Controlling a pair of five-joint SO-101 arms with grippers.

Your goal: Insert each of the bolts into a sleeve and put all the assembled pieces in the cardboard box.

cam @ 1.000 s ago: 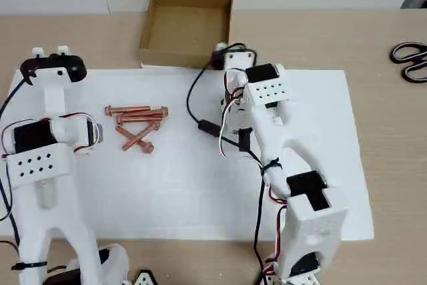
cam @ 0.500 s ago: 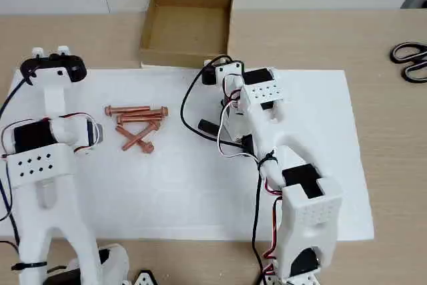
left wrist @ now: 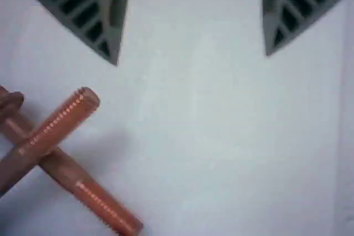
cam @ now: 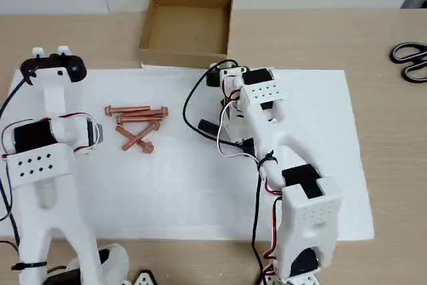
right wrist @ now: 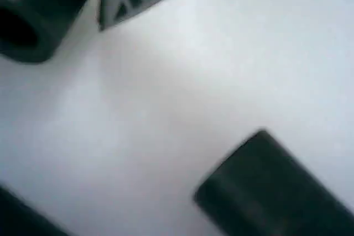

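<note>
Several copper bolts (cam: pixel 137 125) lie in a loose pile on the white sheet (cam: pixel 167 185), two of them crossed (left wrist: pixel 55 153). My left gripper (left wrist: pixel 191 59) hovers open just beside that crossed pair, holding nothing. A black sleeve (cam: pixel 208 127) lies on the sheet near the right arm. Close under my right gripper (cam: pixel 230 108) are two black sleeves, one showing its open bore (right wrist: pixel 25 26) and one lying on its side (right wrist: pixel 271 186). The open cardboard box (cam: pixel 187 28) stands at the back with nothing in it.
Scissors (cam: pixel 410 61) lie on the wooden table at the far right. The right arm's cables (cam: pixel 193 98) loop over the sheet between the bolts and the sleeves. Bare sheet lies in front of the bolts.
The right arm's wrist has drawn back from the box edge toward the front and a little left, lowering over the sleeves. The left arm and the bolts have not moved.
</note>
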